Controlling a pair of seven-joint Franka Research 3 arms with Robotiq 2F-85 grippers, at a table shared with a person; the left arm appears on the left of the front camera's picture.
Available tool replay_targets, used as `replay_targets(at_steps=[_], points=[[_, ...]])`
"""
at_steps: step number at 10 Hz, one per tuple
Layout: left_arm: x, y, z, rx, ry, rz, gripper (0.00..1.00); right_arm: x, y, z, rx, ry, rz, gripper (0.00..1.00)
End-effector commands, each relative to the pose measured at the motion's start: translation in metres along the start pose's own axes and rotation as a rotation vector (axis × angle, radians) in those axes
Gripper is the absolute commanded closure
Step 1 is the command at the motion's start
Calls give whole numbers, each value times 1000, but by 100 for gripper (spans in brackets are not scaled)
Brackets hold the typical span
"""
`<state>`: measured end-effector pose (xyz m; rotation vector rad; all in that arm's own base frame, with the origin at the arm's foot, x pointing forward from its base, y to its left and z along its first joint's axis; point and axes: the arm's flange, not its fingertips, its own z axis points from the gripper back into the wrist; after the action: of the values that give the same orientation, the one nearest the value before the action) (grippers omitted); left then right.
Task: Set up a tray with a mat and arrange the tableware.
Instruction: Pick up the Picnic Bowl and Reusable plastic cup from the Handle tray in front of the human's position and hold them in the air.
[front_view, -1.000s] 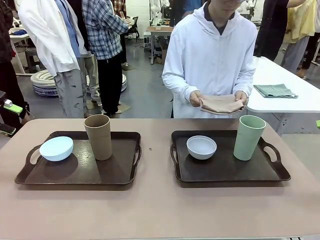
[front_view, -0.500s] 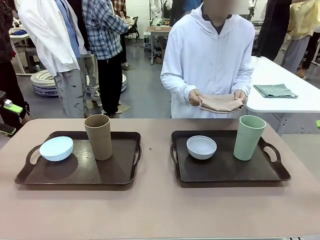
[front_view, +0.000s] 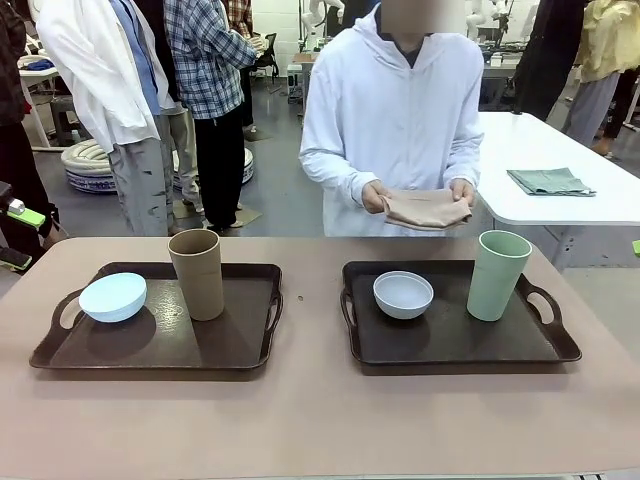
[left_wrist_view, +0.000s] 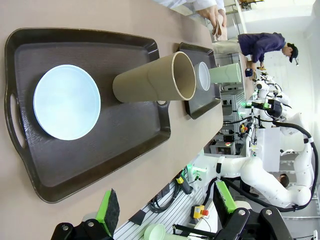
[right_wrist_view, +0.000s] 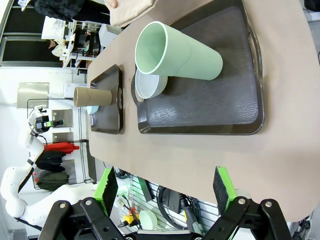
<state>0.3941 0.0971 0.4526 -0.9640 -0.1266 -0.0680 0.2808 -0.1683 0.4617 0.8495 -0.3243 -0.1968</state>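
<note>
Your left gripper (left_wrist_view: 167, 202) and right gripper (right_wrist_view: 165, 187) gape empty, while the tan brown cup (front_view: 197, 275) stands upright, mouth up, just right of the pale blue bowl (front_view: 112, 297), and the pale green cup (front_view: 497, 275) likewise, farther right.

In the right wrist view the pale green cup (right_wrist_view: 180, 50) covers part of the greyish white bowl (right_wrist_view: 149, 86), the tan brown cup (right_wrist_view: 92, 97) hides all but a sliver of the pale blue bowl (right_wrist_view: 91, 109), and the top edge cuts off the folded tan mat (right_wrist_view: 131, 11) (its ends sit under the person's hands (front_view: 372, 197) in the front view).
</note>
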Motion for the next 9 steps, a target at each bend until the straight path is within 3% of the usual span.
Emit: replay_targets(at_steps=[1,2,4,6,9], points=[[-1,1,1,-17,-6,2,0,1,-2,0,14,-1,8,0],[0,0,0,0,0,0,0,0,0,0,0,0,0,0],[10,-43,-2,135,-37,-62,0,18,2,1,-3,64,111,0],[13,-115,4,246,-117,-166,0,43,8,13,-8,83,360,0],[24,-217,-40,440,-130,-286,0,75,19,19,35,155,688,0]])
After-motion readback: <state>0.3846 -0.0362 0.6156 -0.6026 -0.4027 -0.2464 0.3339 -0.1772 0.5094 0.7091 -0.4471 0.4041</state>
